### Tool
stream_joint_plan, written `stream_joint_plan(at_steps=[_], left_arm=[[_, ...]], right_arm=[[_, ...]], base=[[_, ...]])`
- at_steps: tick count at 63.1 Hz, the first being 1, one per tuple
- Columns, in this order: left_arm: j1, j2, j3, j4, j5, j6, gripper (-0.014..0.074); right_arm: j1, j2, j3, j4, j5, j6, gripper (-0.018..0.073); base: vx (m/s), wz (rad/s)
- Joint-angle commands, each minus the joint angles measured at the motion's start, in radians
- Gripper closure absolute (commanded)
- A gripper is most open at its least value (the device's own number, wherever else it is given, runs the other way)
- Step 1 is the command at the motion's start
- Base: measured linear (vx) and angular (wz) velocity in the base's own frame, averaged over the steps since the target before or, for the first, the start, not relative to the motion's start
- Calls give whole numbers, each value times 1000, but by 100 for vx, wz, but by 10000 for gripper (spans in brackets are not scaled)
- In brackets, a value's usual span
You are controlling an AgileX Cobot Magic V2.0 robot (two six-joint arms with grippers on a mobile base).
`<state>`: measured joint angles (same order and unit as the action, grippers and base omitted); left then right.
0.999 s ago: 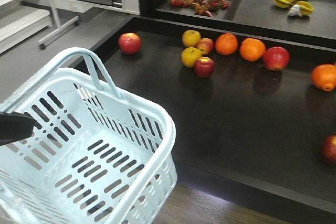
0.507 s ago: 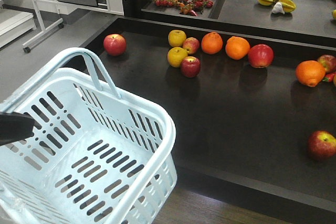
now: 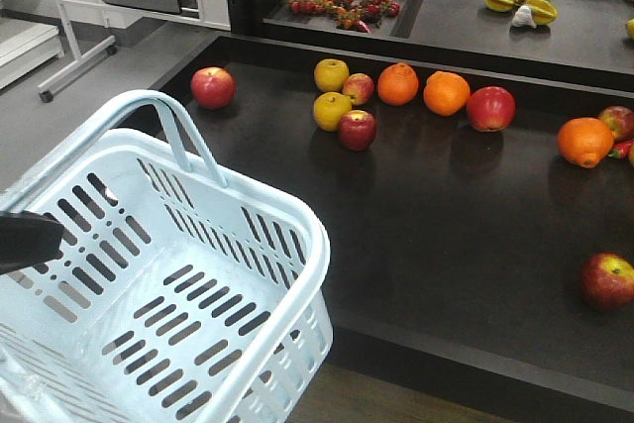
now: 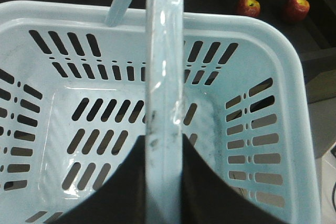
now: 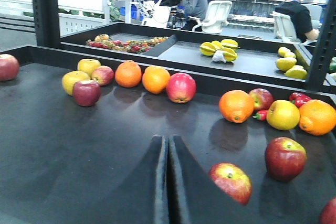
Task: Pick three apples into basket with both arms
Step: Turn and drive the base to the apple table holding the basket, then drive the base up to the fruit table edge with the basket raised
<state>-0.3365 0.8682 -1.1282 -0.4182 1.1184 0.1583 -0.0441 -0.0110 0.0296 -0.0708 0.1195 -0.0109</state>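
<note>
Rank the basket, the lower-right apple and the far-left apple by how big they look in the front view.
1. basket, by far
2. lower-right apple
3. far-left apple, slightly smaller-looking, but farther from the camera

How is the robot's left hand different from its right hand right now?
The left gripper is clamped on the basket handle; the right gripper is shut on nothing. The left gripper looks down into the empty basket, while the right gripper points low across the dark shelf, an apple just ahead of it. Both have dark fingers and both are closed.
</note>
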Motion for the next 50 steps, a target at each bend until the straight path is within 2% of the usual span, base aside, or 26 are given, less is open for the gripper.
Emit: stream_joint_plan(at_steps=[1,50], left_arm=[[-2,-9,-26,-41,-78,-6,604],[-2,-9,-26,-41,-78,-6,604]], right_arm=[[-5,-8,9,-3,-73,-11,563],[-5,-8,9,-3,-73,-11,563]], base=[[6,-11],[10,-23]])
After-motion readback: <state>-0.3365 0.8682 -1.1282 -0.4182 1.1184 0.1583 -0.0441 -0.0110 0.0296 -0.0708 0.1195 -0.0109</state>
